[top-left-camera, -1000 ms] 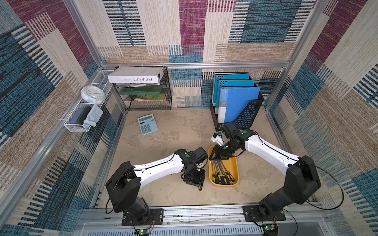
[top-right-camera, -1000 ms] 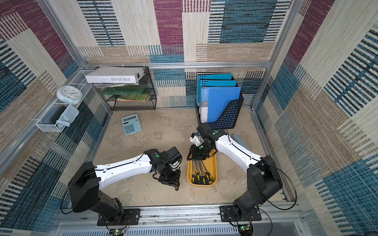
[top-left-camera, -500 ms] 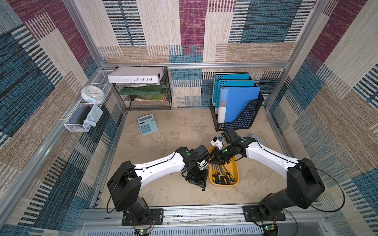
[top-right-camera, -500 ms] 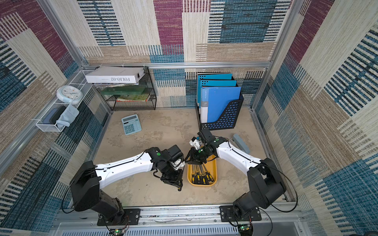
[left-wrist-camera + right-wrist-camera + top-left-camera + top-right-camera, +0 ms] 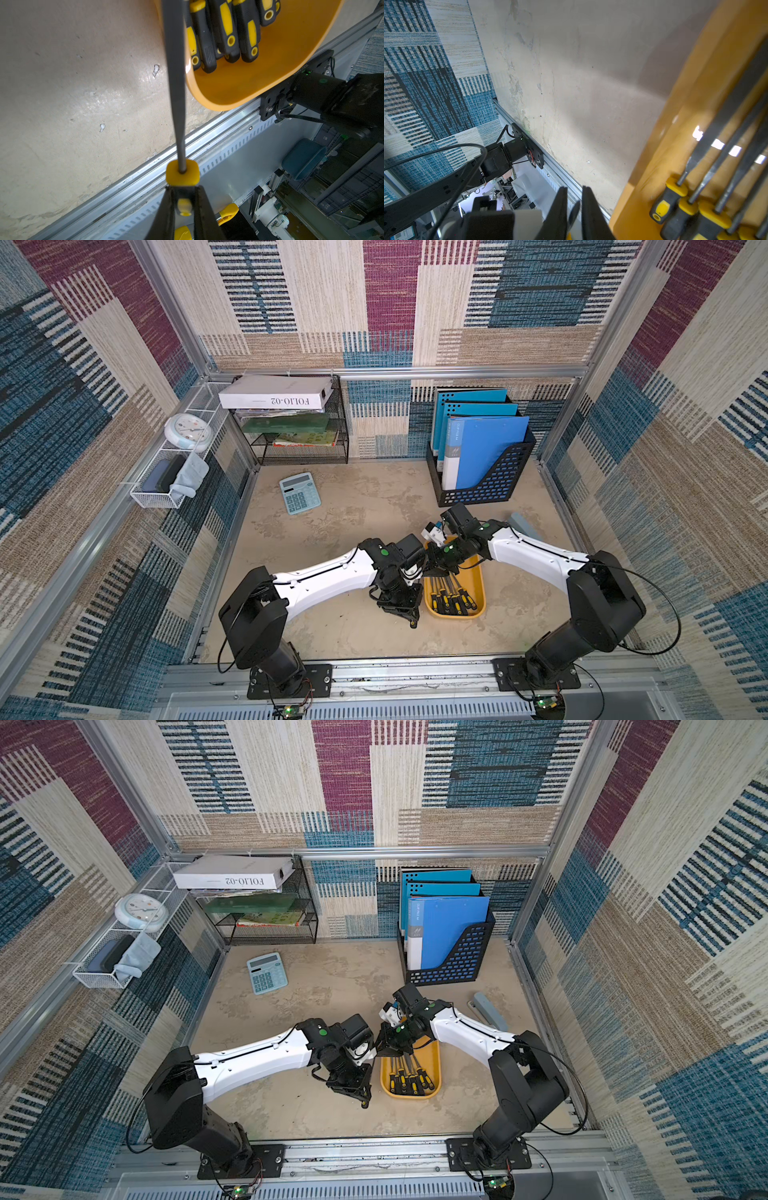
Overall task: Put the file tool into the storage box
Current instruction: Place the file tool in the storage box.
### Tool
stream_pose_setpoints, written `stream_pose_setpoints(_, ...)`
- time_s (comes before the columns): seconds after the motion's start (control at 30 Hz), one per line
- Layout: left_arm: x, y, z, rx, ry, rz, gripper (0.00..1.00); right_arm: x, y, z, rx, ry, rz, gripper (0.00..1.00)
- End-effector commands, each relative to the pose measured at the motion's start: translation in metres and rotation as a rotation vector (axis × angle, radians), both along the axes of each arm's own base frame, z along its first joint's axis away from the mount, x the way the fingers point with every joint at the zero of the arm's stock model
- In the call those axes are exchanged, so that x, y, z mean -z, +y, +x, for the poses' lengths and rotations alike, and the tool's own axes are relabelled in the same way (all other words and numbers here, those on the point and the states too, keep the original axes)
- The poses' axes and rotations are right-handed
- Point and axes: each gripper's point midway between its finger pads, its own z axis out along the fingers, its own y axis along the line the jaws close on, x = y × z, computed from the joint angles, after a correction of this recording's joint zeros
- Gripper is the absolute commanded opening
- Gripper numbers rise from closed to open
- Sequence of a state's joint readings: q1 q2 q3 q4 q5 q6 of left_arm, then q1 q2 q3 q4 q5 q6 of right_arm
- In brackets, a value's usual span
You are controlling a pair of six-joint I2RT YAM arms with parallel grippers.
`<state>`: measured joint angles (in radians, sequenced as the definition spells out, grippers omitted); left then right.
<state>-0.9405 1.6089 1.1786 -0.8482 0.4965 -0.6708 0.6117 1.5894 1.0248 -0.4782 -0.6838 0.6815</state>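
Note:
My left gripper (image 5: 182,189) is shut on the black-and-yellow handle of the file tool (image 5: 176,83), whose grey blade runs up past the corner of the storage box (image 5: 249,89). In both top views that gripper (image 5: 412,620) hangs just left of the yellow-orange storage box (image 5: 478,589). My right gripper (image 5: 430,570) meets it over the box's left rim. The right wrist view shows the right gripper (image 5: 574,190) shut on the thin blade end of the file tool (image 5: 574,209). Several other files (image 5: 451,601) lie inside the box.
A blue calculator (image 5: 300,492) lies at the back left. A black folder holder (image 5: 482,472) with blue folders stands at the back right, a black mesh rack (image 5: 299,435) at the back. A grey-blue object (image 5: 525,526) lies by the right wall. The metal rail (image 5: 207,137) edges the front.
My right gripper came forward and left from over the box's far end to the left gripper and closed on the file's blade. The left arm shifted slightly toward the box.

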Motion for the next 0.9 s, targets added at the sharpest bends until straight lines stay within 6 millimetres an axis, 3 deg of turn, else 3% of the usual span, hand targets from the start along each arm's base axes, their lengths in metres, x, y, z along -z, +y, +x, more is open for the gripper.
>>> stream_pose_setpoints(0.0,-0.005,-0.01,0.008,0.019,-0.035,-0.057,0.0,-0.007,0.007,-0.001,-0.025,0.001,0.037,0.01)
stream_pose_setpoints(0.07,-0.006,-0.008,0.011,0.006,-0.037,-0.059,0.03,-0.009,0.006,-0.001,-0.033,-0.008,0.031,0.0)
stream_pose_setpoints(0.13,-0.008,-0.004,0.015,-0.023,-0.033,-0.061,0.43,-0.012,0.002,-0.002,-0.05,-0.018,0.012,0.0)
stream_pose_setpoints(0.17,-0.011,-0.001,0.018,-0.04,-0.035,-0.063,0.56,-0.013,-0.002,-0.002,-0.057,-0.024,-0.003,0.0)
stream_pose_setpoints(0.2,-0.014,0.003,0.023,-0.064,-0.037,-0.07,0.78,-0.015,-0.006,-0.002,-0.068,-0.032,-0.022,0.0)
stream_pose_setpoints(0.23,-0.018,0.008,0.026,-0.088,-0.04,-0.081,0.9,-0.016,-0.014,-0.001,-0.075,-0.038,-0.054,0.0)
stream_pose_setpoints(0.3,-0.028,0.018,0.033,-0.134,-0.047,-0.107,0.99,-0.022,-0.027,0.0,-0.092,-0.051,-0.096,0.0)
stream_pose_setpoints(0.4,-0.038,0.036,0.041,-0.203,-0.065,-0.13,0.99,-0.023,-0.051,0.002,-0.125,-0.067,-0.197,0.0)
stream_pose_setpoints(0.57,-0.033,0.06,0.043,-0.261,-0.052,-0.113,0.99,0.0,-0.094,0.003,-0.202,-0.053,-0.464,0.0)
stream_pose_setpoints(0.87,-0.03,0.073,0.05,-0.303,-0.058,-0.103,0.99,0.011,-0.088,0.038,-0.198,-0.087,-0.529,0.0)
